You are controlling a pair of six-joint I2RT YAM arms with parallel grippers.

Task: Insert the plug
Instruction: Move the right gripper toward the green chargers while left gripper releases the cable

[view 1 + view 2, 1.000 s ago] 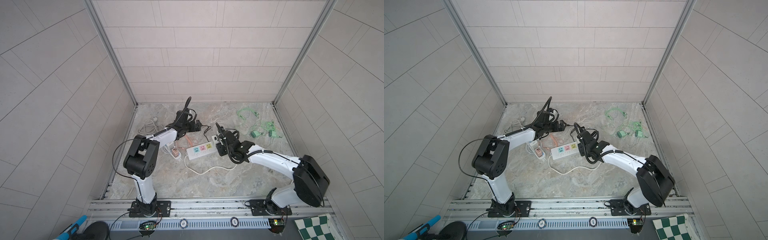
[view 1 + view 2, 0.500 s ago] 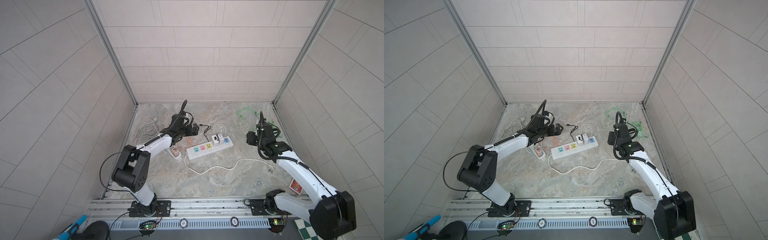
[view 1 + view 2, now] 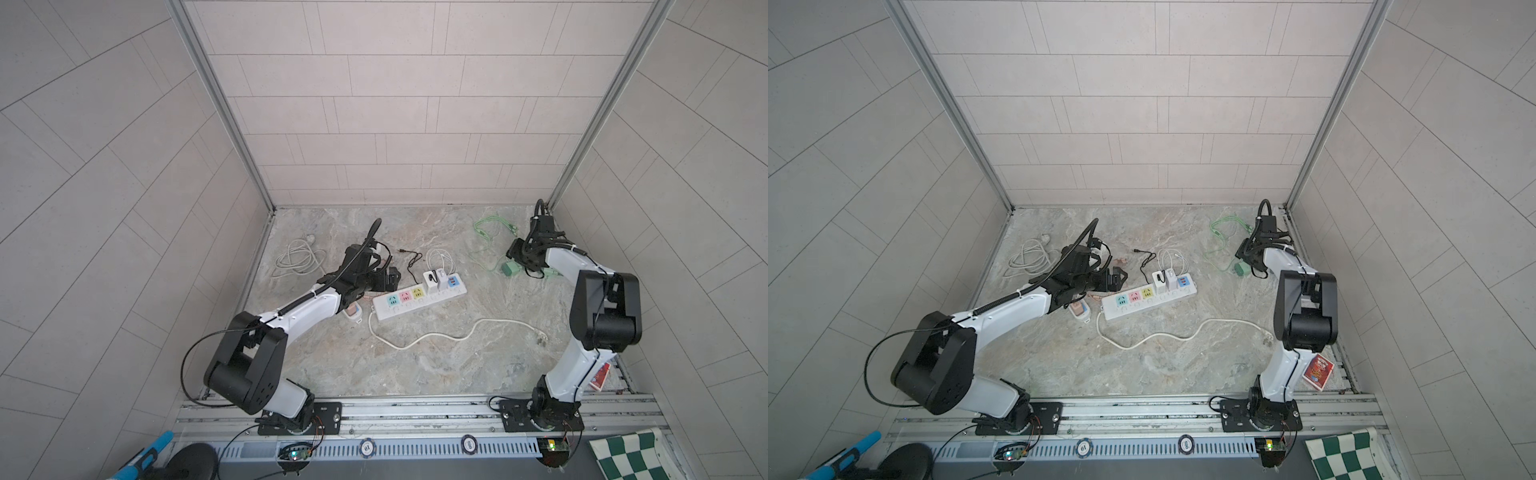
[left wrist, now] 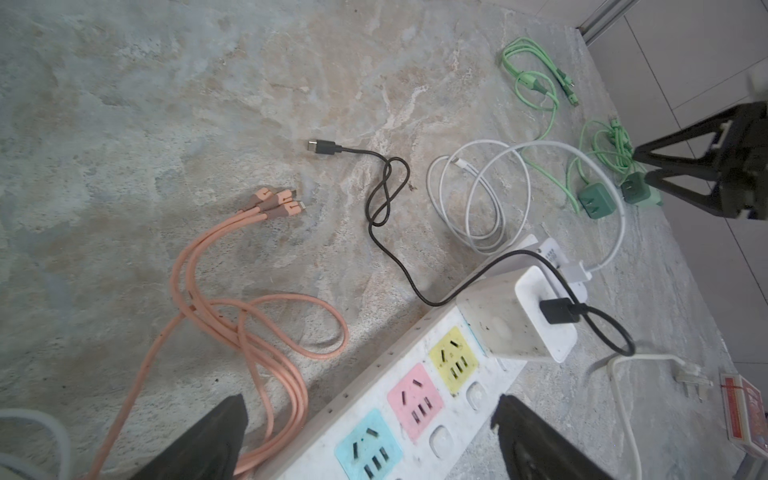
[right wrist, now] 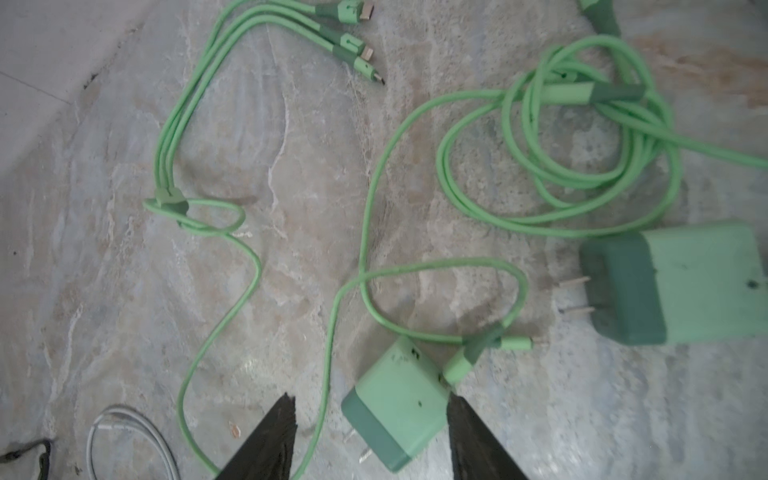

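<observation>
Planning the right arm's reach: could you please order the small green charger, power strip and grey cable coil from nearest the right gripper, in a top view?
1. Small green charger, beside the right gripper.
2. Power strip, in the middle.
3. Grey cable coil, far left.

One power strip [image 3: 417, 301] carries two white chargers [image 3: 430, 281]. Two green chargers [image 5: 399, 405] lie well apart from the strip.
</observation>
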